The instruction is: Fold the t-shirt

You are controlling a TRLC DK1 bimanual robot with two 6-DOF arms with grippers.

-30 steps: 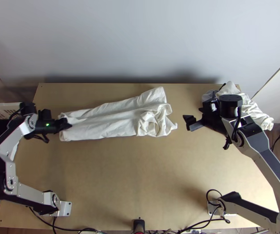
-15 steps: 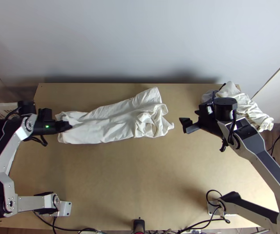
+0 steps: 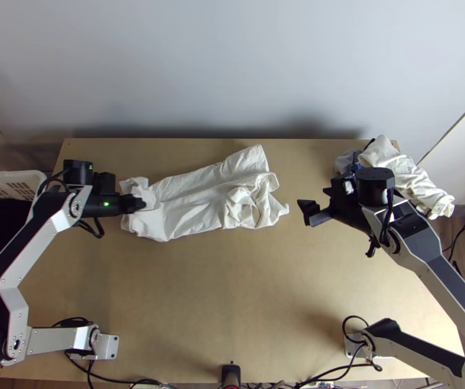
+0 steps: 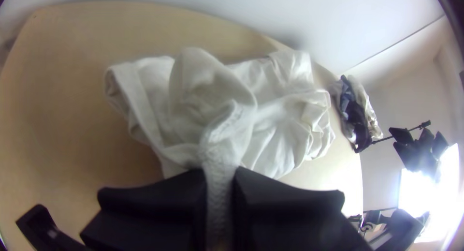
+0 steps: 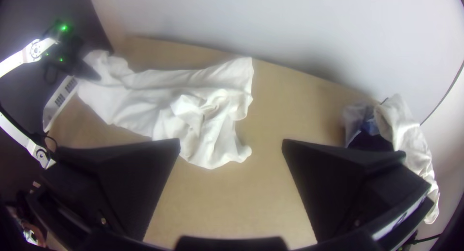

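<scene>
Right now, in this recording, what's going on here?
A two-armed robot is partway through folding a white t-shirt. The left gripper has its jaws shut on one end of the cloth; the right gripper is off the opposite end, jaws open and holding nothing. The shirt lies in a long, creased strip across the table, bunched at the end nearer the right gripper. More cloths lie heaped at the table's far right corner.

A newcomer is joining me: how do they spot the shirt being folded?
On the far half of the wooden table, left of centre, lies a long white shirt, its right end bunched. The left gripper pinches its left end, unlike the clothes heaped at the far right corner.
</scene>
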